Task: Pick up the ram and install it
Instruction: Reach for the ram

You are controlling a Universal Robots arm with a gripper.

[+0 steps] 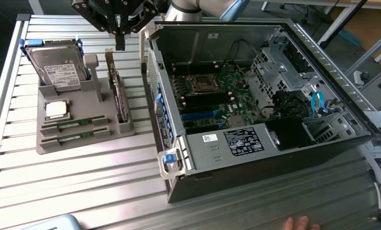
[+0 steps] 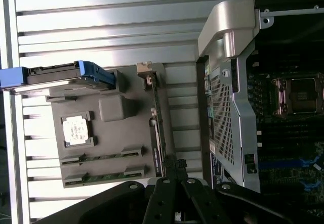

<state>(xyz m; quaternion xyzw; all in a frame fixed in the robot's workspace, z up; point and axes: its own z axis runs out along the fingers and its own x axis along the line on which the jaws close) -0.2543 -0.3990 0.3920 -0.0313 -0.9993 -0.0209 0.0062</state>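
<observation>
One ram stick (image 1: 75, 124) (image 2: 104, 157) lies in a slot of a gray holder tray (image 1: 82, 146) (image 2: 55, 148), and a second ram stick (image 1: 74, 137) (image 2: 104, 176) lies in the next slot, just beside it and parallel. Both are at the tray's end nearest the exterior view's camera, and nothing touches them.

Just beyond them on the same tray a processor chip (image 1: 56, 109) (image 2: 77, 131) lies flat. A hard drive (image 1: 61, 67) (image 2: 55, 77) in a blue carrier stands at the far end. A dark expansion card (image 1: 119, 98) (image 2: 158, 128) stands on edge along the side of the tray that faces the computer.

The gripper (image 1: 119, 47) (image 2: 175, 171) hangs above the tray with its jaws pressed together and nothing between them. It is clear of the card and apart from both sticks.

The tray sits on a slatted aluminium table (image 1: 82, 182) (image 2: 101, 27). On the exterior view's right of it lies an open computer case (image 1: 207, 40) (image 2: 228, 42). Its motherboard (image 1: 232, 93) (image 2: 288, 133) is exposed, with a bare processor socket (image 1: 200, 84) (image 2: 298, 95) and rows of black memory slots (image 1: 207, 101) near the middle of the board.

A person's hand (image 1: 299, 224) shows at the near edge of the table, well apart from the tray.
</observation>
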